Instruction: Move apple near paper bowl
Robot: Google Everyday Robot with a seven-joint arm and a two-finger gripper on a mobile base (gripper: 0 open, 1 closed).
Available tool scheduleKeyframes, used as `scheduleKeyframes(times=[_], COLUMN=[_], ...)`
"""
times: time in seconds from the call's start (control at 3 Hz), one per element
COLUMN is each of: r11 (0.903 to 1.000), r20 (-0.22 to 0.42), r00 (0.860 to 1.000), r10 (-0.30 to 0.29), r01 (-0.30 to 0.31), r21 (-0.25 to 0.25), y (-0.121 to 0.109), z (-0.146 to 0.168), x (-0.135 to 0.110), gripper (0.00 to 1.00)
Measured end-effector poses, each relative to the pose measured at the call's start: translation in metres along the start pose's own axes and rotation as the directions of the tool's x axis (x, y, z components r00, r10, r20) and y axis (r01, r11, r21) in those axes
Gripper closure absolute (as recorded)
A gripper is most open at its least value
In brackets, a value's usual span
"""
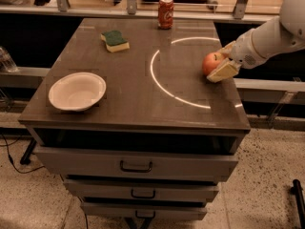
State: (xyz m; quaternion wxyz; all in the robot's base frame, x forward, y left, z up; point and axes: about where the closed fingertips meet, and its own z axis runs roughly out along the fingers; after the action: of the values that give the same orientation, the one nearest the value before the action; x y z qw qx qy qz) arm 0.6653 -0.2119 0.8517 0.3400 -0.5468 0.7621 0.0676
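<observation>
The red-orange apple (210,63) sits on the dark table near its right edge, just inside the white arc. My gripper (224,60) reaches in from the right on a white arm. It is half open and closing, with its pale fingers (222,71) straddling the apple's right side, one in front and one behind. The apple rests on the tabletop. The white paper bowl (76,90) sits at the front left of the table, far from the apple.
A red soda can (165,12) stands at the back centre. A green-and-yellow sponge (115,40) lies at the back left. The table (138,104) tops a cabinet with drawers (136,166). A rail runs behind the table.
</observation>
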Motion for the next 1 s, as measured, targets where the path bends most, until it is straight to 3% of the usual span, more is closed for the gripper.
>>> scheduleKeyframes(times=[0.33,0.67,1.0], r11=[0.9998,0.9997,0.9998], r20=[0.005,0.023,0.017], r00=[1.0,1.0,1.0], r10=[0.016,0.004,-0.02], r01=[-0.016,-0.003,0.02], r21=[-0.015,-0.023,0.004], y=[0.011,0.032,0.048], z=[-0.01,-0.063,-0.121], x=[-0.002,-0.039,-0.075], gripper=[0.72,0.99,1.0])
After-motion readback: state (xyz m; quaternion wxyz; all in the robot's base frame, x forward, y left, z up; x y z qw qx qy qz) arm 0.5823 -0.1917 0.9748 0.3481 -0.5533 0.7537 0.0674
